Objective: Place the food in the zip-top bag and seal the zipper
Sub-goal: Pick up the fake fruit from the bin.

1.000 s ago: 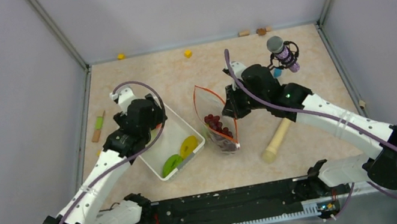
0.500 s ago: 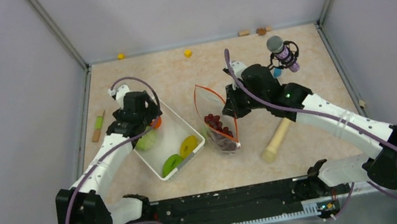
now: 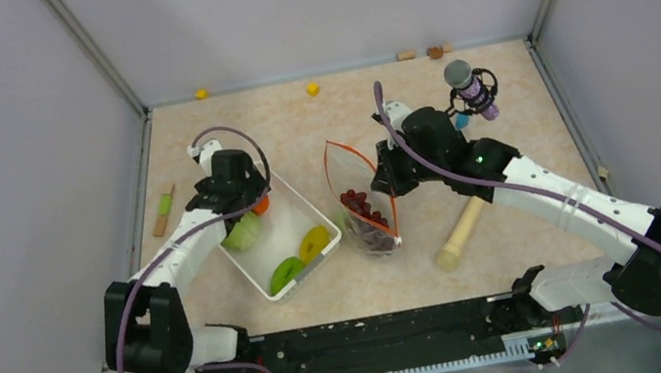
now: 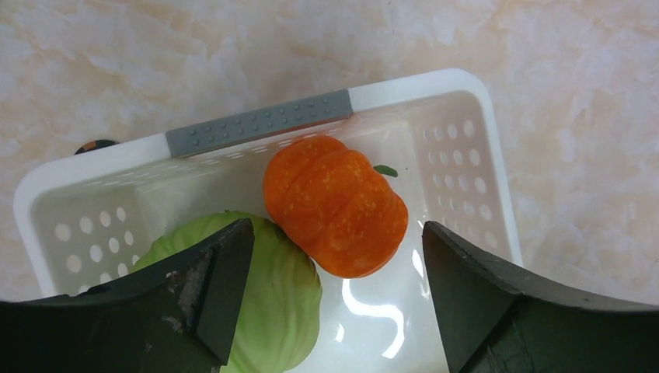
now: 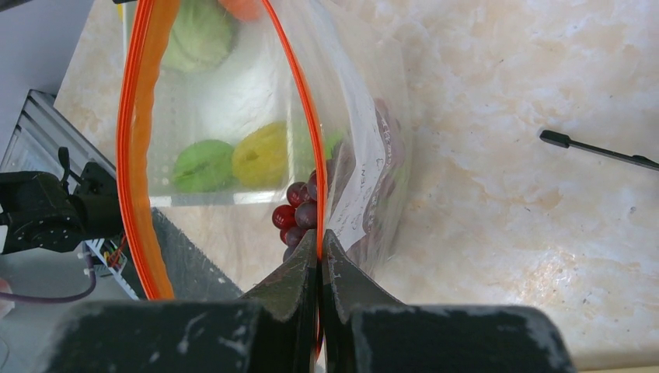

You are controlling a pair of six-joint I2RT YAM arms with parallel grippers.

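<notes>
The table (image 3: 298, 136) holds a job I judge barely a fifth done. The white slotted basket (image 3: 293, 215) sits at 9 o'clock of the zip-top bag (image 3: 350, 178), which stands near the middle with its mouth gaping. Only the grape bunch (image 3: 363, 213) is inside, slumped at the bag's 6 o'clock end. Four pieces wait in the basket: a pale green cabbage (image 4: 280, 303), the orange (image 4: 334, 206), a yellow piece (image 3: 314, 243) and a green piece (image 3: 286, 274). The zipper (image 5: 124, 155) bows into an open loop, so sealing is all to come.

The right gripper (image 5: 320, 241) is pinched tight on the zipper strip at the bag's 3 o'clock side, holding the mouth up. The left gripper (image 4: 338, 228) hangs spread wide above the orange, gripping nothing.

For room, the orange lies close to the basket's grey-handled wall at 12 o'clock in the wrist view, and the cabbage touches it at 7 o'clock, right under one finger; bare basket floor shows at 4 o'clock for the other. The basket's 3 o'clock corner is near the bag, with a slim strip of table between. A wooden rod (image 3: 459, 234) lies at 4 o'clock of the bag, clear of that path
</notes>
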